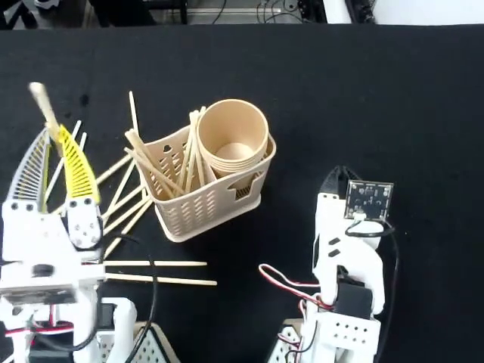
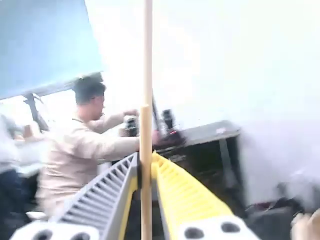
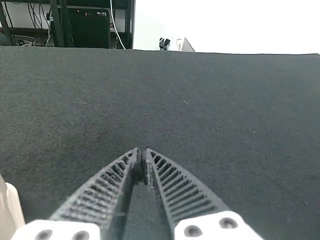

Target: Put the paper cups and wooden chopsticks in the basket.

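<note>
1. You are working over a black cloth (image 1: 393,91) that covers the table.
2. Past its far edge you see a dark rack (image 3: 85,25) with hanging cables (image 3: 116,30).
3. Beside the rack stands a bright white wall (image 3: 225,25).

Cups (image 1: 233,136) in basket (image 1: 204,204), chopsticks (image 1: 166,264) beside

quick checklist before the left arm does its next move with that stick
1. Grip: chopstick clamped in the left pincer, ok.
2. Target: basket stands upright, ok.
3. Cups: paper cups stacked inside the basket, ok.
4. Other arm: right pincer shut, apart from the basket, ok.
5. All sticks in: not ok, loose chopsticks lie on the table beside the basket.
6. Grip firm enough for the drop: cannot tell.
</note>
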